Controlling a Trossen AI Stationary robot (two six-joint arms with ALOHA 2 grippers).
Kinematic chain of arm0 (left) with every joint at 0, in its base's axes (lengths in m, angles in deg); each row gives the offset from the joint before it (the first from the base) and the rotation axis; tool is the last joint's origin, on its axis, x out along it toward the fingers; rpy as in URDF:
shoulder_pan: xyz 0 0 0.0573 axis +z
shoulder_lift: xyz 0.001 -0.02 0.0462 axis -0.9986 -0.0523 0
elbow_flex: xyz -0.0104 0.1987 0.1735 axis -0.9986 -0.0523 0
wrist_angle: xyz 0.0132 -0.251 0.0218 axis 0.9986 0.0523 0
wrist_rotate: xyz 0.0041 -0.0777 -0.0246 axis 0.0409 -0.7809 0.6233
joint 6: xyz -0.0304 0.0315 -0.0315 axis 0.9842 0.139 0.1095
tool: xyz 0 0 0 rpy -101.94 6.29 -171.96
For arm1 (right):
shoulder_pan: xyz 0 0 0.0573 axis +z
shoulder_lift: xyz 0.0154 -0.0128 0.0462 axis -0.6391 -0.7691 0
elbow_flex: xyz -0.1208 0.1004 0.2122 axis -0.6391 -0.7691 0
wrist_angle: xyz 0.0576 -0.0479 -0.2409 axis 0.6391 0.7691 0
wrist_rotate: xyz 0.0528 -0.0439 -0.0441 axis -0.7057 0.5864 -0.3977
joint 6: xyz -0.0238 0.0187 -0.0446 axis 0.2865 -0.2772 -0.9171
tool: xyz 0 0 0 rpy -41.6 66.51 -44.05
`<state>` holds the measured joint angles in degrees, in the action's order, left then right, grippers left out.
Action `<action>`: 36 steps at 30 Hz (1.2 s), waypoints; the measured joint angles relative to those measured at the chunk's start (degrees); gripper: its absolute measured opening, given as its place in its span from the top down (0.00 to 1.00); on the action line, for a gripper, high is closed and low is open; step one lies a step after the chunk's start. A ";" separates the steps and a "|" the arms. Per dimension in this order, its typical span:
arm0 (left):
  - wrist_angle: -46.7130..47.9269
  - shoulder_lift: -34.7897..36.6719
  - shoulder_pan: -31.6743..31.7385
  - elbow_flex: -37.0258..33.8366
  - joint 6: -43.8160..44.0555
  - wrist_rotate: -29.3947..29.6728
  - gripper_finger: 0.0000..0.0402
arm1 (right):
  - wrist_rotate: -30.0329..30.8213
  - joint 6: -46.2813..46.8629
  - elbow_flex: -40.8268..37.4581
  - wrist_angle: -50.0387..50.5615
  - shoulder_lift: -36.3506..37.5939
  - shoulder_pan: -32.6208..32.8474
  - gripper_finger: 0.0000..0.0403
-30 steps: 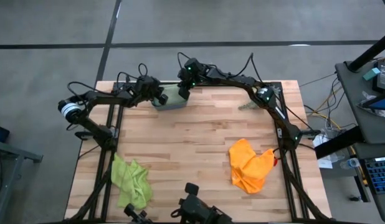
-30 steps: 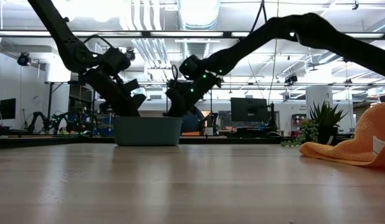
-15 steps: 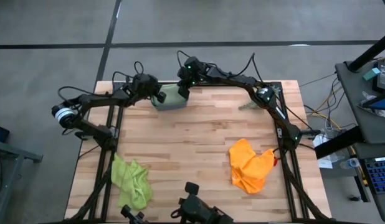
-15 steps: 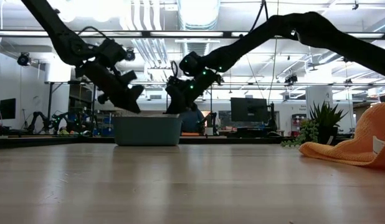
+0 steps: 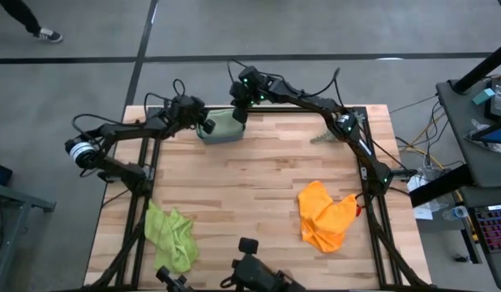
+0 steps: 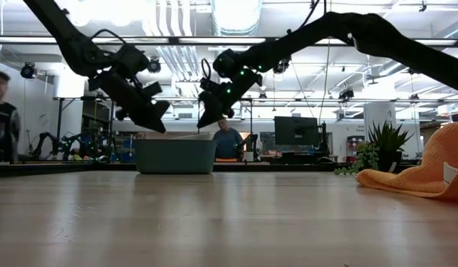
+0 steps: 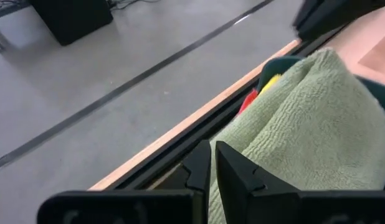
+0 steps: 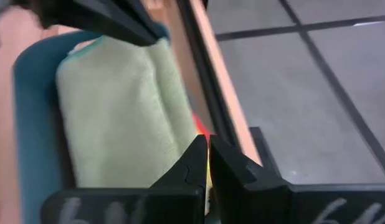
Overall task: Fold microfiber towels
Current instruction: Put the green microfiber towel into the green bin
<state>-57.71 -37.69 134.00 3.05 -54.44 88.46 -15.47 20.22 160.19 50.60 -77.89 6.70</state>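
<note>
Sage green towel (image 5: 224, 124) folded in teal bin (image 5: 220, 136); both grippers, left (image 5: 207, 127) and right (image 5: 239, 118), pinched shut, apparently empty, above it. Advice: lift clear before fetching orange towel (image 5: 325, 215).

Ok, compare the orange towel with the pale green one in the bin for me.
The orange towel lies loose and crumpled on the bare table near the right edge; the pale sage green towel sits folded inside the teal bin at the far edge. The orange towel has no arm near it, while both shut end effectors, left and right, hang just above the green one. Both are soft microfiber cloths.
</note>
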 joint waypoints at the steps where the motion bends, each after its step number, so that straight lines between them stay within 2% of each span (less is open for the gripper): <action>1: -0.16 -0.72 0.00 0.11 0.00 -0.01 0.98 | -0.16 -0.30 0.54 1.36 0.00 0.14 0.98; 4: -0.45 -2.56 0.02 0.38 0.00 -0.01 0.98 | -0.34 -0.71 1.07 3.94 0.02 0.77 0.98; 11: -0.42 -4.81 0.04 0.68 0.15 -0.01 0.98 | 0.27 -0.67 -1.38 2.82 -0.28 1.60 0.98; 21: 1.72 -5.20 0.02 0.70 0.30 -0.01 0.98 | 1.31 -0.17 -1.49 1.61 -4.11 1.52 0.98; 36: 4.11 -5.20 0.02 0.74 0.35 -0.03 0.98 | 1.82 -0.17 -1.54 1.95 -4.61 1.52 0.98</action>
<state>-53.60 -42.90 134.02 3.79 -54.09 88.43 -13.65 20.05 158.66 52.55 -82.50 8.22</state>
